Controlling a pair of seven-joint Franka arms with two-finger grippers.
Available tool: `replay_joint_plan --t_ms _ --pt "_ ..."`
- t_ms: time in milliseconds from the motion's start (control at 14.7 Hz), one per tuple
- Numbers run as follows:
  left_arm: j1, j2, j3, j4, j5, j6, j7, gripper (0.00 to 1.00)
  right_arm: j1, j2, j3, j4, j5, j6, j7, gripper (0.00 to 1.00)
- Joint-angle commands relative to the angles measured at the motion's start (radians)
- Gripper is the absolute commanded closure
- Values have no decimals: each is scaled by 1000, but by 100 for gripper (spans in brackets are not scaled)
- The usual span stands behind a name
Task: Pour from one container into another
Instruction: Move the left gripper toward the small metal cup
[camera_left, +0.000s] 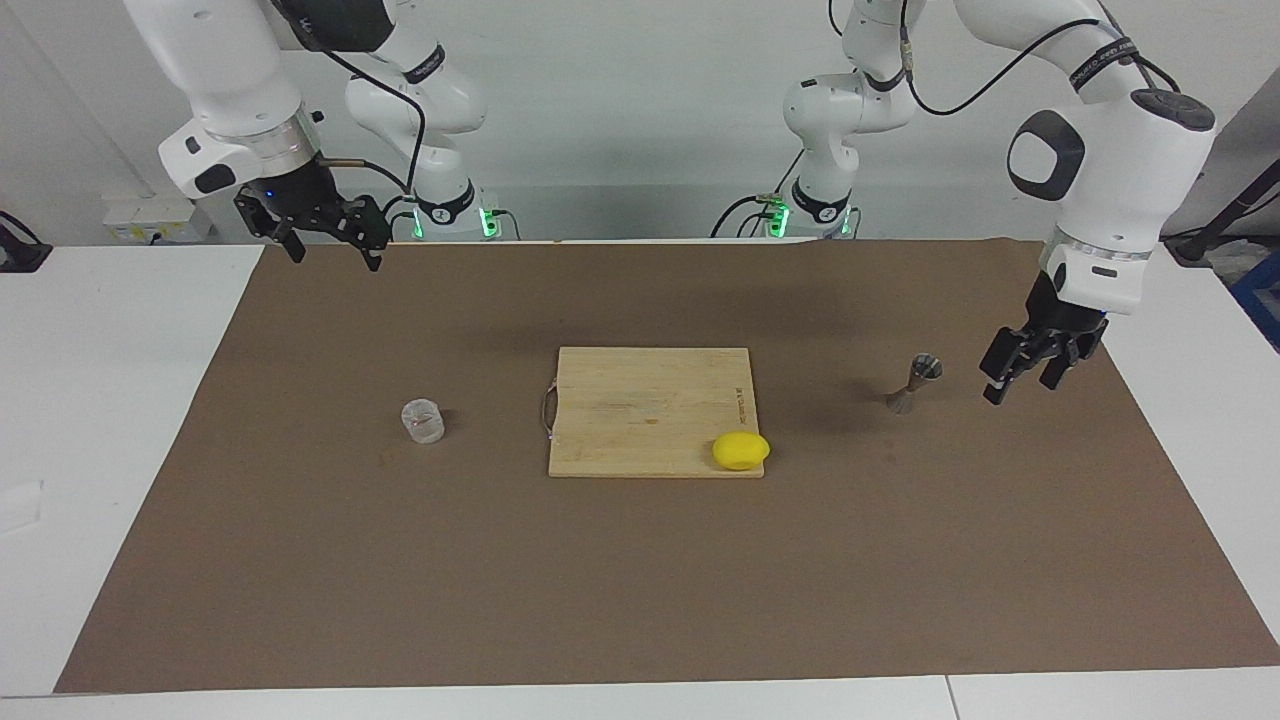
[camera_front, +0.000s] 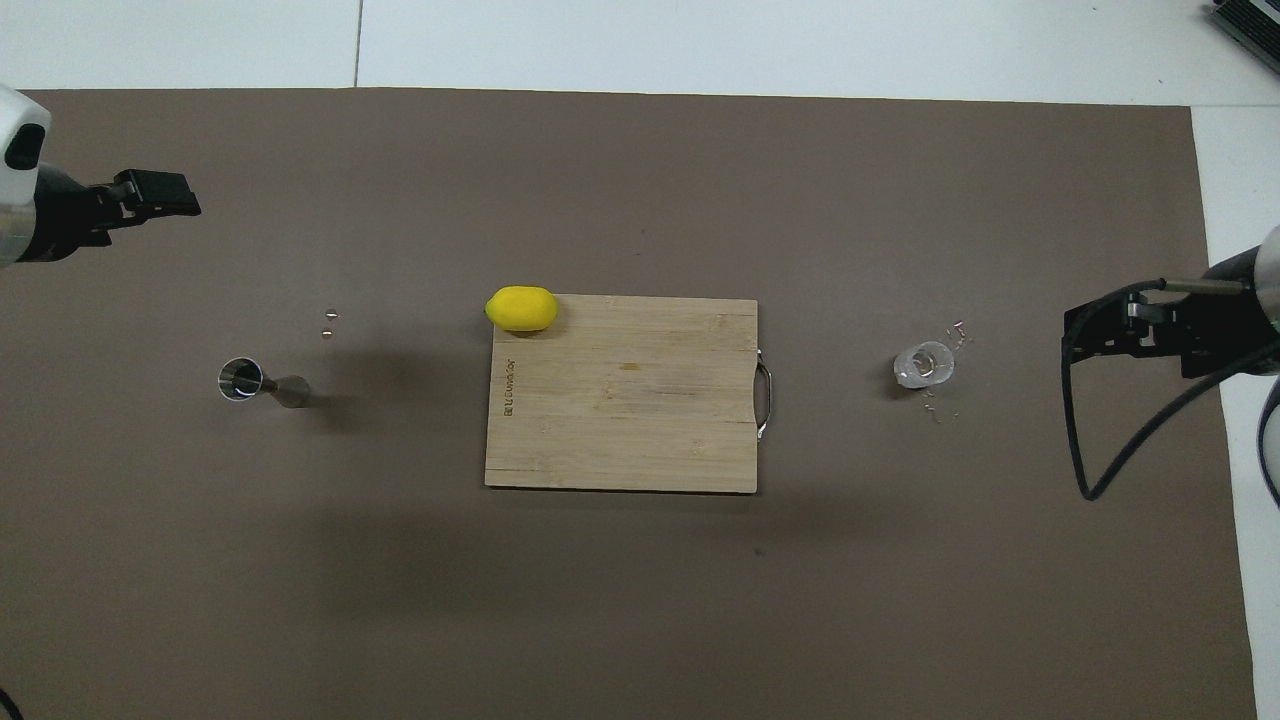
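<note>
The small clear glass tumbler stands upright on the brown mat toward the right arm's end. The metal hourglass jigger stands upright toward the left arm's end. My left gripper hangs open and empty high in the air, well away from the jigger, on the side toward the table's end. My right gripper waits open and empty, raised over the mat's edge near its own base, well away from the tumbler.
A wooden cutting board lies mid-table between the two containers. A yellow lemon rests on its corner farther from the robots, toward the jigger. Tiny shiny specks dot the mat near the jigger and the tumbler.
</note>
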Motion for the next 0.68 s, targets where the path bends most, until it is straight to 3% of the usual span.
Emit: replay_joint_plan --t_ms 0,612 --pt "-80 -34 7 -32 22 -74 -7 0 -10 -20 1 -22 22 13 3 0" --pt "-160 -31 2 -23 28 -202 1 0 -10 -20 1 -22 22 13 3 0"
